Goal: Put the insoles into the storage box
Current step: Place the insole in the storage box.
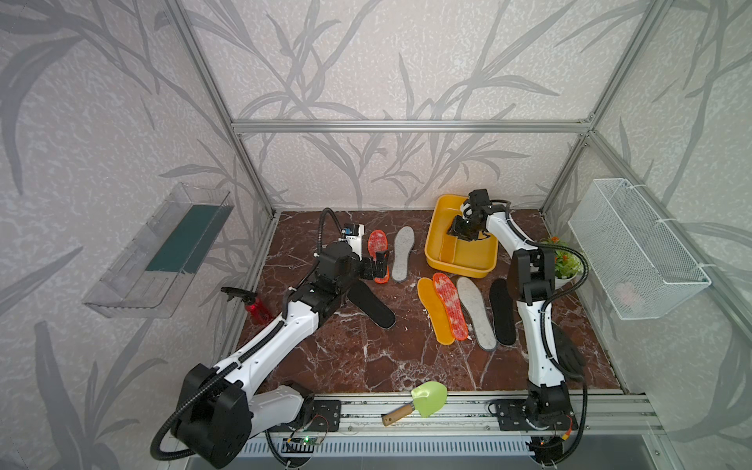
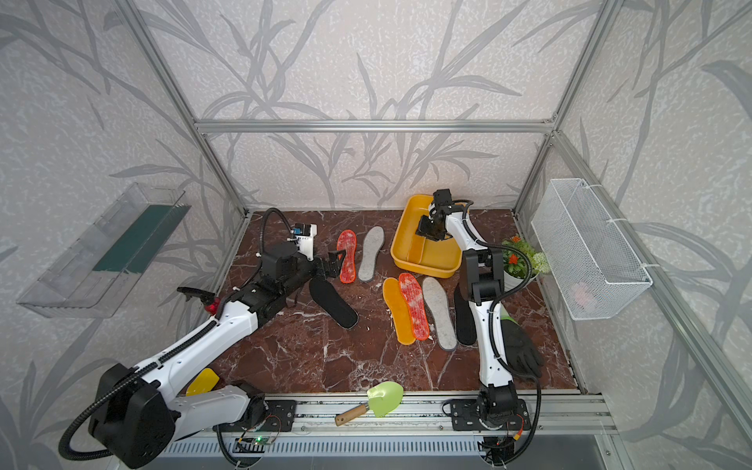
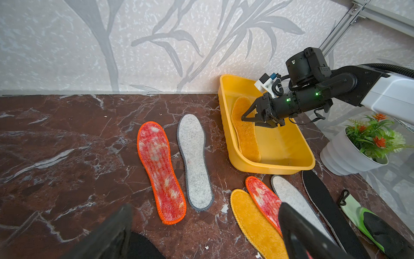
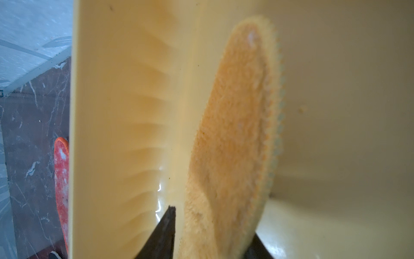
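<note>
The yellow storage box (image 1: pixel 460 266) stands at the back right. One yellow-orange insole (image 3: pixel 245 132) leans on edge along the box's inner wall. My right gripper (image 4: pixel 212 224) is inside the box, open, its fingers either side of that insole with a gap showing. On the table to the left lie a red-white insole (image 1: pixel 377 244), a grey one (image 1: pixel 404 252) and a black one (image 1: pixel 372 305). In front of the box lie yellow-orange (image 1: pixel 435 311), red-white (image 1: pixel 449 305), grey (image 1: pixel 476 313) and black (image 1: pixel 502 311) insoles. My left gripper (image 3: pixel 205 208) hangs open beside the left red-white insole, holding nothing.
A potted plant (image 1: pixel 563 260) stands right of the box, and a black glove (image 2: pixel 521 350) lies near the right arm. A red spray bottle (image 1: pixel 256 307) is at the left edge, a green trowel (image 1: pixel 427 398) on the front rail. A wire basket (image 1: pixel 639 252) and a clear bin (image 1: pixel 162 252) hang on the walls.
</note>
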`<action>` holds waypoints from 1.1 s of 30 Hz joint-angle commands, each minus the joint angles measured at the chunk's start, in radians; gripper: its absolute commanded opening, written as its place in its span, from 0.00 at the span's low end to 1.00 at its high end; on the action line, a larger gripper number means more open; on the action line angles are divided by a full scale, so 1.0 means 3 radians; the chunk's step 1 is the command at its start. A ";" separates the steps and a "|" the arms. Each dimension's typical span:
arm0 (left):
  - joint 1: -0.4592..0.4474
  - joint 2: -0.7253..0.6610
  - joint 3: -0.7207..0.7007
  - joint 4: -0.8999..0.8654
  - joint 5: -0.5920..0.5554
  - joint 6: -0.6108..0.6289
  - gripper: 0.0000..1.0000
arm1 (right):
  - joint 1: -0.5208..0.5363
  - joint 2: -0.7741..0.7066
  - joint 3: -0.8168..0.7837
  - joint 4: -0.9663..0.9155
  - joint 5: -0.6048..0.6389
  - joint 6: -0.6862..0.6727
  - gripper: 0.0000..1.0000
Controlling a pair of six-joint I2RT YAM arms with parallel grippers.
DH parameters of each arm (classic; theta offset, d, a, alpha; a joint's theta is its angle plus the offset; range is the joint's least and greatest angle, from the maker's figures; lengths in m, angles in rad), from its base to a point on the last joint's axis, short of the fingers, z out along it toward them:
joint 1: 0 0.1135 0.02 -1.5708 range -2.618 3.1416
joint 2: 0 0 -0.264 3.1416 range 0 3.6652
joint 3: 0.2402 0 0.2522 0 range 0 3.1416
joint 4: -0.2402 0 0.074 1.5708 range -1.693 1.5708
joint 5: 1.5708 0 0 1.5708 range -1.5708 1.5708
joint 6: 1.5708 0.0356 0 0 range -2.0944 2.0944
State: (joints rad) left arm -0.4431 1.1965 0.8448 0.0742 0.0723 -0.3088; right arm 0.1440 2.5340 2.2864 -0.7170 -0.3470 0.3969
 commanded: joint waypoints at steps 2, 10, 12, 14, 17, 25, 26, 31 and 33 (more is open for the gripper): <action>0.0008 -0.0086 0.0057 -0.0043 -0.0015 -0.0033 0.99 | 0.0015 0.0005 0.0126 -0.0185 0.0044 -0.0072 0.46; 0.0009 -0.0133 0.0022 -0.0046 -0.0021 -0.0044 0.99 | 0.0021 -0.0062 0.0148 -0.0283 0.0152 -0.0136 0.51; 0.0009 -0.0143 0.0014 -0.0048 -0.0027 -0.0044 0.99 | 0.0021 -0.0036 0.0181 -0.0304 0.0107 -0.0143 0.52; 0.0009 -0.0152 0.0004 -0.0045 -0.0041 -0.0044 0.99 | 0.0025 0.0002 0.0229 -0.0329 0.0080 -0.0123 0.52; 0.0009 -0.0184 -0.0012 -0.0058 -0.0061 -0.0035 0.99 | 0.0048 0.0055 0.0293 -0.0368 0.0057 -0.0100 0.52; 0.0009 -0.0179 -0.0019 -0.0044 -0.0044 -0.0044 1.00 | 0.0118 0.0145 0.0443 -0.0571 0.0299 0.0026 0.54; 0.0009 -0.0173 -0.0014 -0.0047 -0.0035 -0.0049 0.99 | 0.0118 0.0144 0.0442 -0.0584 0.0324 0.0049 0.54; 0.0009 -0.0204 -0.0025 -0.0051 -0.0042 -0.0050 0.99 | 0.0126 0.0174 0.0450 -0.0679 0.0447 0.0156 0.54; 0.0011 -0.0214 -0.0030 -0.0050 -0.0042 -0.0050 0.99 | 0.0128 0.0184 0.0448 -0.0702 0.0456 0.0177 0.54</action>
State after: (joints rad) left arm -0.4431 1.1553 0.8440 0.0669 0.0616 -0.3153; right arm 0.1844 2.5652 2.3939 -0.8772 -0.2424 0.4240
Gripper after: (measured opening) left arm 0.992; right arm 0.543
